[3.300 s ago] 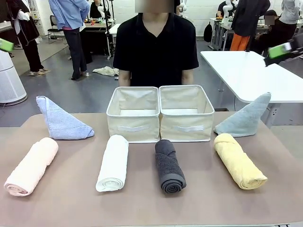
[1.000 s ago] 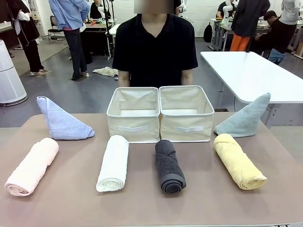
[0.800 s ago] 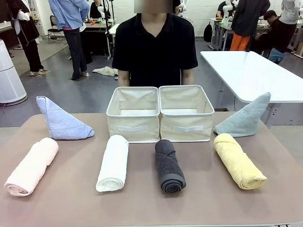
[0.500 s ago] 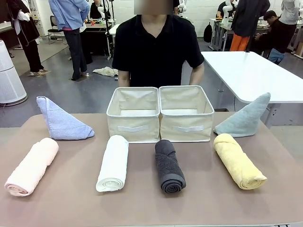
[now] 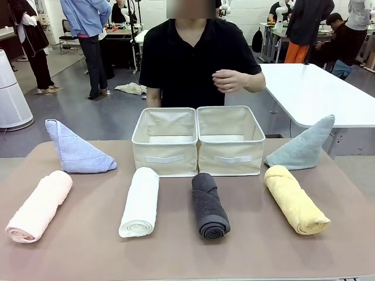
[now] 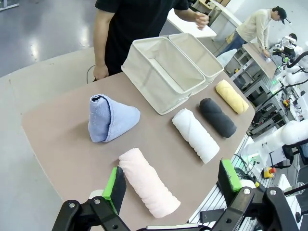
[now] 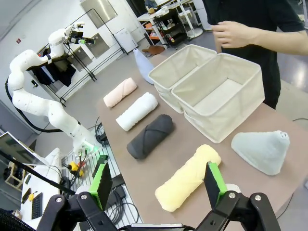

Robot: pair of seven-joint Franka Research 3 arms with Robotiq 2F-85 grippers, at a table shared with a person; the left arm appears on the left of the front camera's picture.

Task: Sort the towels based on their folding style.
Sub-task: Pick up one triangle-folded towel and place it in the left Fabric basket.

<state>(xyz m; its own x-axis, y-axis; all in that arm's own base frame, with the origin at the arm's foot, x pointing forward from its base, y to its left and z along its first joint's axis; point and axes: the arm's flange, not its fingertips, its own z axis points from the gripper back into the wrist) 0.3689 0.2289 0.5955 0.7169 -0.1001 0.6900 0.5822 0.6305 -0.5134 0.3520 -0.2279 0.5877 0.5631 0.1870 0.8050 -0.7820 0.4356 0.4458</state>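
Four rolled towels lie in a row on the brown table: pink (image 5: pixel 39 206), white (image 5: pixel 140 201), dark grey (image 5: pixel 210 205) and yellow (image 5: pixel 295 199). A periwinkle triangle towel (image 5: pixel 76 149) stands at the back left and a pale teal-grey one (image 5: pixel 303 145) at the back right. My left gripper (image 6: pixel 172 183) hangs open high above the pink roll (image 6: pixel 148 187), holding nothing. My right gripper (image 7: pixel 158 180) is also open and empty, high above the yellow roll (image 7: pixel 188 177) and the teal-grey triangle (image 7: pixel 262 150).
Two empty cream fabric bins (image 5: pixel 165 140) (image 5: pixel 229 139) stand side by side at the table's far middle. Behind them a person in black holds one hand (image 5: pixel 231 79) at chest height. A white table (image 5: pixel 310 93) stands to the right.
The person's hand has risen from the side to chest height. The green pads that showed at the front view's upper corners have left it. No towel has moved.
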